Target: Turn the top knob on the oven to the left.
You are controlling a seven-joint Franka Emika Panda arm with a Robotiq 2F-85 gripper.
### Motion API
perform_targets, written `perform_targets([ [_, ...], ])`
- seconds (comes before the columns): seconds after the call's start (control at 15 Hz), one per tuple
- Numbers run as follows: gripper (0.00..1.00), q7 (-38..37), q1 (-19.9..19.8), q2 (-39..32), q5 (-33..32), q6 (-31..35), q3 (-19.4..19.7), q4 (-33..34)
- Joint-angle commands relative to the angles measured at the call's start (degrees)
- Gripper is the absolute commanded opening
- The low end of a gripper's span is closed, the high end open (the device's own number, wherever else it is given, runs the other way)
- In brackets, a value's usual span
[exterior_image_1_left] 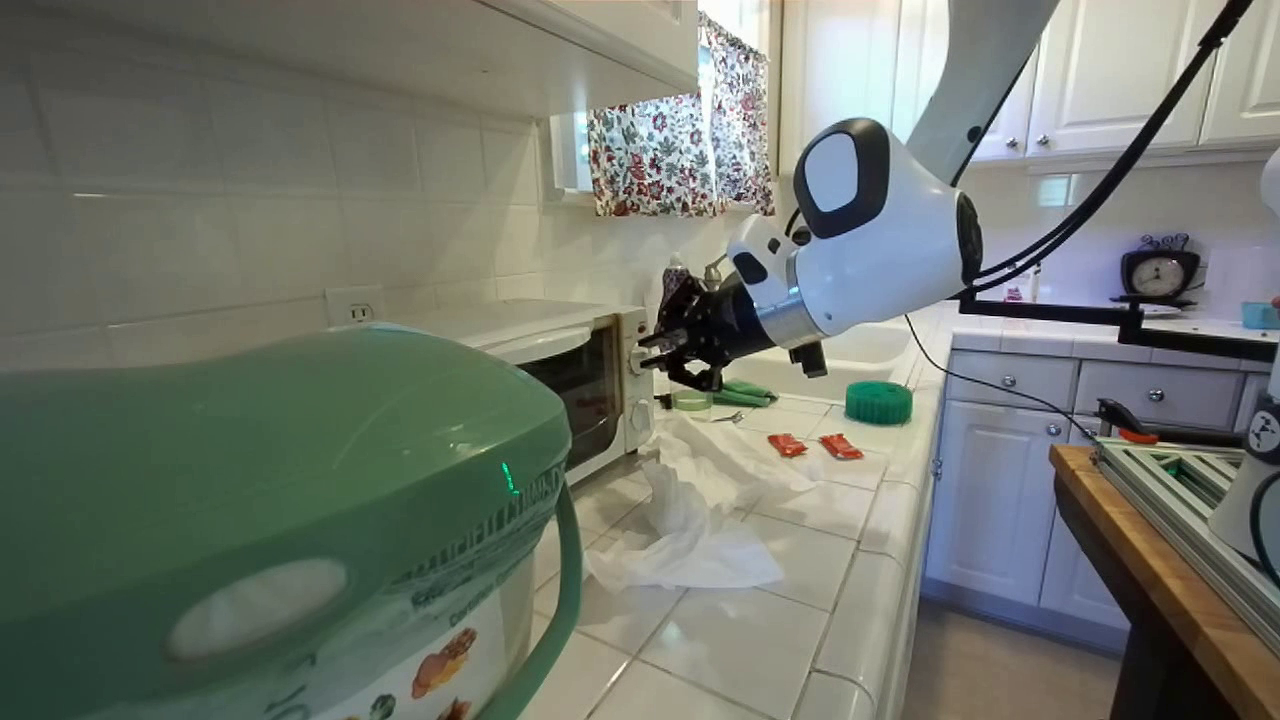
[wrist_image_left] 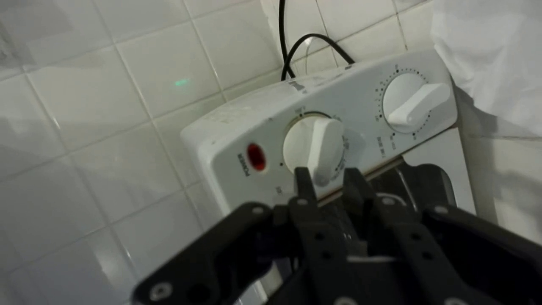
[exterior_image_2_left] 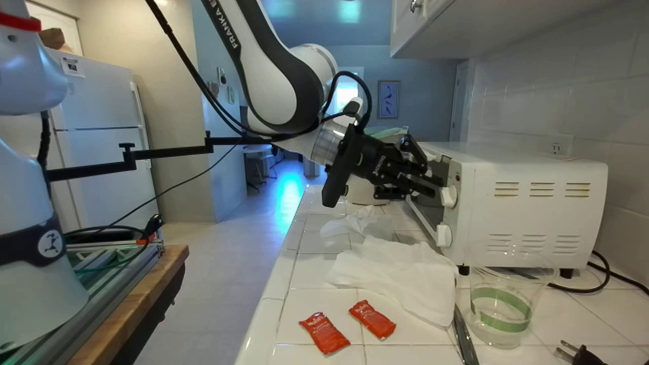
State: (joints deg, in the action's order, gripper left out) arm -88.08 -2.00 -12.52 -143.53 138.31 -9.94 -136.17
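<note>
The tiled table ends in a rounded front edge, beyond which open floor runs to a wooden bench; bare tile lines that edge. Set well back from it stands a white toaster oven, its top knob above the lower knob. The tool points at the top knob, fingers a narrow gap apart; I cannot tell whether they touch it. Crumpled white paper spreads before the oven, near two red packets. A clear green-banded cup stands to one side, a green-lidded bucket to the other, its contents hidden.
</note>
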Motion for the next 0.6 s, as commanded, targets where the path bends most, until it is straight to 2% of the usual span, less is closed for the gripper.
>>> perform_targets([
  [0.0,0.3,-2.86,0.65,0.29,-0.92,-1.43,0.48,-0.95],
  [0.53,0.27,-4.02,0.46,0.66,-0.93,-2.44,1.27,-1.84],
])
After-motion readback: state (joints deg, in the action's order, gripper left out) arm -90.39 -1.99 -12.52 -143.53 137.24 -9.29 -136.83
